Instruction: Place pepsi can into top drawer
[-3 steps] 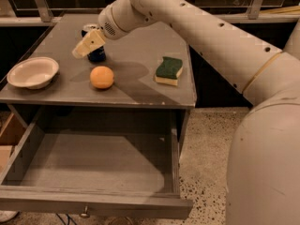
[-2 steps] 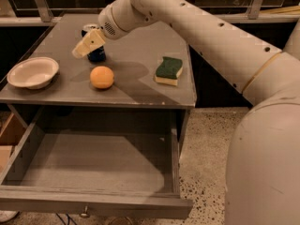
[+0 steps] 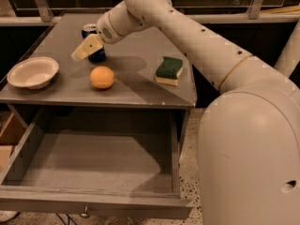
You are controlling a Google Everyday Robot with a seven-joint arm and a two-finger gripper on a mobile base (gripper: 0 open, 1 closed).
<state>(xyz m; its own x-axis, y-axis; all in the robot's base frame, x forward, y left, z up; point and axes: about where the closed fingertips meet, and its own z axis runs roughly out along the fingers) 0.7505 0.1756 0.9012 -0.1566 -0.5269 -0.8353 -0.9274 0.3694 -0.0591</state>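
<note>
Jaws: can't tell if apart or clamped (only the cream near side shows, across the can's front). Gripper (image 3: pixel 88 48) is at the pepsi can (image 3: pixel 98 56), which stands on the tabletop (image 3: pixel 136 86), back-left, just behind the orange (image 3: pixel 102 77). Bowl (image 3: pixel 33 72) to the left, sponge (image 3: pixel 168 70) to the right. Top drawer (image 3: pixel 93 161) is open, no can inside. Progress: approx. grasp stage. Lift, carry fwd & release into drawer not yet done.
</note>
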